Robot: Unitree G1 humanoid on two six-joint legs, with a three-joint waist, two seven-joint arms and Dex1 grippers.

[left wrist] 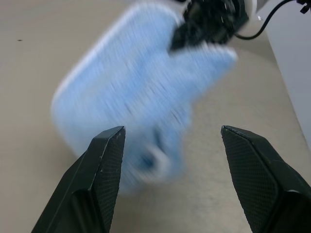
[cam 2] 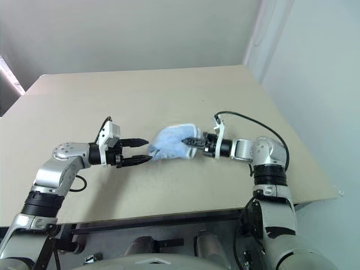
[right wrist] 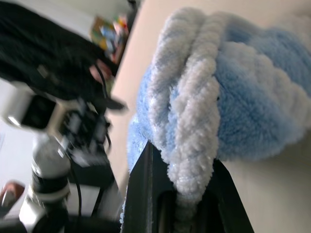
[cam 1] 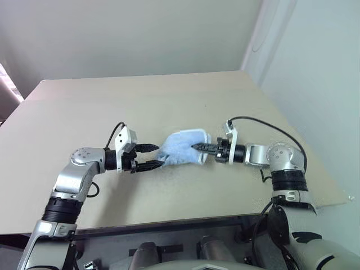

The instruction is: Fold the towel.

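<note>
While the right end effector [cam 1: 198,147] pinches the bunched light blue terry towel [cam 1: 179,148] over the beige counter [cam 1: 169,101], the left end effector [cam 1: 154,156] gapes wide beside it

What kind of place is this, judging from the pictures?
Probably a plain indoor test room or lab rather than a home. A large bare beige table stands against undecorated pale walls, and nothing lies on it except a light blue towel, which the right gripper holds.
</note>
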